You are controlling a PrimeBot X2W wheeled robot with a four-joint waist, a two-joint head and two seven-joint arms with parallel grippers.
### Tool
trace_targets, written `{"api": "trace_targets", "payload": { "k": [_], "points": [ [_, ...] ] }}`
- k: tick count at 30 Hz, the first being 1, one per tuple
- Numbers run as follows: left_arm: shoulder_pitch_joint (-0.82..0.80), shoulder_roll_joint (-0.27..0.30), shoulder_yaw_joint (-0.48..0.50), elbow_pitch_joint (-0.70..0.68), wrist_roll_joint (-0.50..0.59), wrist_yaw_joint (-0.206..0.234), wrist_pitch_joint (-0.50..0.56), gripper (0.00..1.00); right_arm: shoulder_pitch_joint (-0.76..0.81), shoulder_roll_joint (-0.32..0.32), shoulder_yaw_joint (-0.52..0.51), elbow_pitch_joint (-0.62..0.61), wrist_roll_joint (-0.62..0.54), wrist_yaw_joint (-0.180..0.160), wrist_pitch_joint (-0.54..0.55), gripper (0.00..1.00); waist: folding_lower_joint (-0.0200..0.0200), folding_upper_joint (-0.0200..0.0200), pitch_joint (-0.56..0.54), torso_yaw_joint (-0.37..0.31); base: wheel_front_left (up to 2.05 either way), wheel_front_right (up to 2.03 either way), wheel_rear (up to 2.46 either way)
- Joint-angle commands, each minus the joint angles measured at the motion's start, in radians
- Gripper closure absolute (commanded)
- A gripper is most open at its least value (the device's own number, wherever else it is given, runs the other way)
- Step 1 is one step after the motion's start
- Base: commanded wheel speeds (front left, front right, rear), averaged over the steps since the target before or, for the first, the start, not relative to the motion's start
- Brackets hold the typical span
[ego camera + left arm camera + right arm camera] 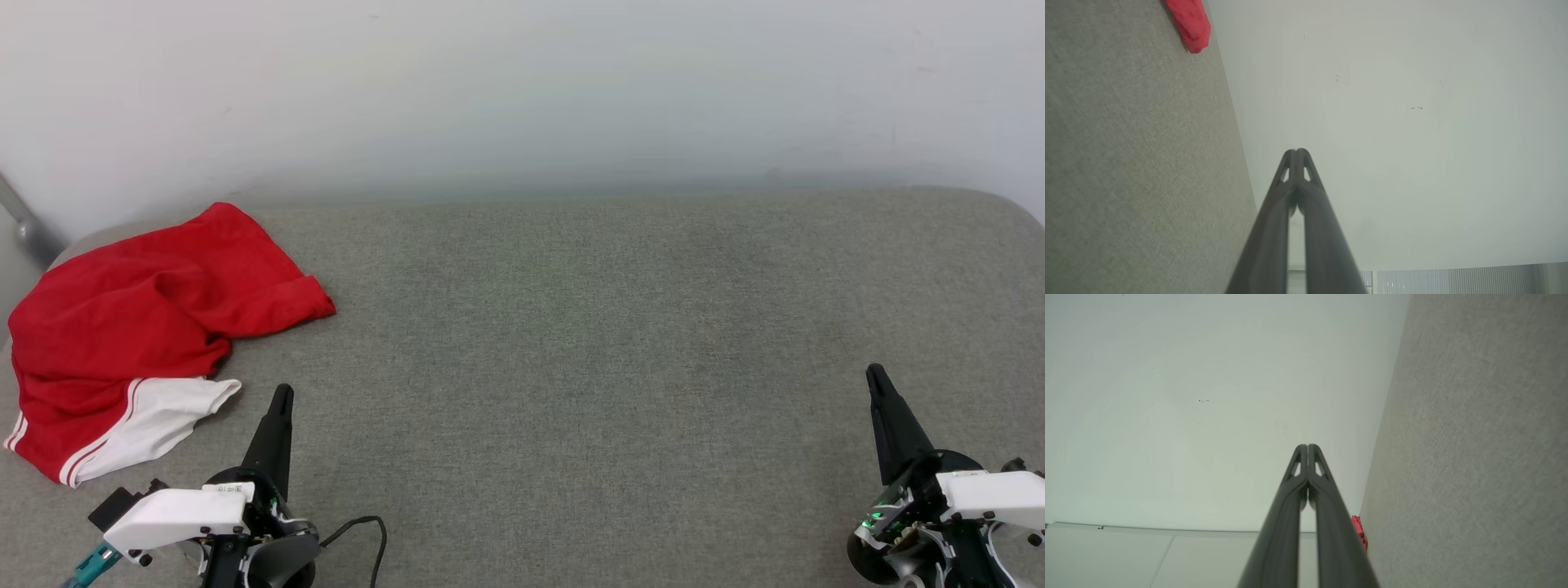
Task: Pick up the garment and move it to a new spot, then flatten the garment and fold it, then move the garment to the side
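Nearest me in the head view, my left pincer (282, 394) sits at seven o'clock and my right pincer (875, 376) at five. Each has its two dark fingers pressed together with nothing between them, low over the grey cloth-covered tabletop (571, 343).

Farther out, at about ten o'clock, the garment (139, 318) lies in a crumpled heap at the tabletop's left end, close to its edge and to the pale wall (522, 82) behind. My left pincer is near the white sleeve panel (167, 416) but apart from it. My right pincer is well apart from the heap, across bare cloth.

I judge the garment light, soft and limp. It will sag from any single pinch, and a thin layer may slip free. The striped sleeve edge nearest my left pincer looks the best hold, since the trim there gives something thicker to pinch.

The head view gives me the whole heap, its white panel and its stripes. No lettering shows, so the front is likely folded under. The left wrist view adds a red end of the garment (1190, 24) at eleven o'clock, where tabletop meets wall, and shows the left pincer (1296, 152) with its tips meeting. The right wrist view shows the right pincer (1306, 447) shut the same way, and a red scrap (1359, 531) at five o'clock that is probably the garment, though it is too small to be sure.
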Motion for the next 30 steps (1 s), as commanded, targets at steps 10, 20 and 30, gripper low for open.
{"api": "trace_targets", "payload": {
  "k": [10, 20, 30],
  "points": [
    [-0.008, -0.002, 0.004, 0.0, 0.002, 0.0, 0.003, 1.0, -0.015, 0.004, -0.001, 0.001, -0.006, 0.0, 0.002, 1.0, 0.0, 0.0, 0.0, 0.0, 0.0, 0.0, 0.0],
    [-0.008, -0.002, 0.004, 0.0, 0.002, 0.0, 0.003, 1.0, -0.015, 0.004, -0.001, 0.001, -0.006, 0.0, 0.002, 1.0, 0.0, 0.0, 0.0, 0.0, 0.0, 0.0, 0.0],
    [-0.008, -0.002, 0.004, 0.0, 0.002, 0.0, 0.003, 1.0, -0.015, 0.004, -0.001, 0.001, -0.006, 0.0, 0.002, 1.0, 0.0, 0.0, 0.0, 0.0, 0.0, 0.0, 0.0]
  ]
}}
